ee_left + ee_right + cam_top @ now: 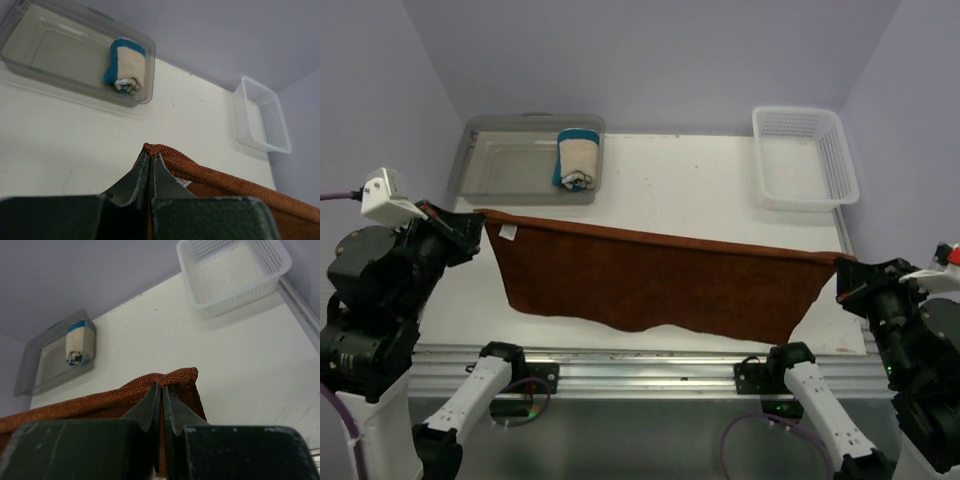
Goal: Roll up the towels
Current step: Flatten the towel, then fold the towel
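A rust-brown towel [660, 280] hangs stretched wide above the table, its top edge taut from left to right. My left gripper [477, 222] is shut on its upper left corner [150, 148], where a white label shows. On the upper right corner [185, 374] my right gripper [842, 272] is shut. The towel's lower edge droops toward the table's near edge. A cream towel with blue edges [576, 158] lies rolled up in the clear bin [500, 165]; it also shows in the left wrist view [126, 65] and the right wrist view [80, 342].
A white mesh basket [840, 160] stands at the back right of the white table [690, 185]. The clear bin sits at the back left. A metal rail [640, 365] runs along the near edge between the arm bases.
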Controlling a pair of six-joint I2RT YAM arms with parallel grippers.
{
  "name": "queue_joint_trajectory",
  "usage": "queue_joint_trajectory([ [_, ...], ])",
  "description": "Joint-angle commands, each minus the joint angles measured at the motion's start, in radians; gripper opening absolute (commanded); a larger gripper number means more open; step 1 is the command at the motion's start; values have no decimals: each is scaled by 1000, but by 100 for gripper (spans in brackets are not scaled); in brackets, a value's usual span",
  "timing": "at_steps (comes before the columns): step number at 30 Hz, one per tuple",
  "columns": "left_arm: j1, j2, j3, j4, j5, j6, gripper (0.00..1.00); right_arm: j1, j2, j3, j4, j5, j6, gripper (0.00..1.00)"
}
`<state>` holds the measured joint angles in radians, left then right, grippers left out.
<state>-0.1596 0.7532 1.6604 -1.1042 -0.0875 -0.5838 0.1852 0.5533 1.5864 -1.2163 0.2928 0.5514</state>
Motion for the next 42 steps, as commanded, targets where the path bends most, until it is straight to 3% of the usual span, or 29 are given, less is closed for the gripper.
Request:
queue_joint_trajectory([
  [1, 11, 69, -103, -138, -199, -24, 0, -4, -3, -144, -51, 60, 11, 0],
  [6, 11, 70, -394, 52, -149, -66, 0, -6, 40, -453, 179, 31, 68, 0],
  [10, 12, 220, -621, 283, -159, -88, 0, -6, 183, -644, 423, 57, 61, 0],
  [13, 17, 366, -675, 368, -161, -96, 0, -6, 367, -700, 579, 68, 39, 0],
  [16, 22, 458, -698, 446, -121, -103, 0, -6, 546, -675, 643, 86, 25, 0],
  [25, 61, 629, -640, 503, -61, -88, 0, -6, 807, -566, 751, 71, -13, 0],
  [30, 84, 686, -562, 509, -35, -74, 0, -6, 849, -531, 775, 54, -27, 0],
  [42, 135, 707, -541, 543, 19, -47, 0, -4, 933, -467, 805, 32, -28, 0],
])
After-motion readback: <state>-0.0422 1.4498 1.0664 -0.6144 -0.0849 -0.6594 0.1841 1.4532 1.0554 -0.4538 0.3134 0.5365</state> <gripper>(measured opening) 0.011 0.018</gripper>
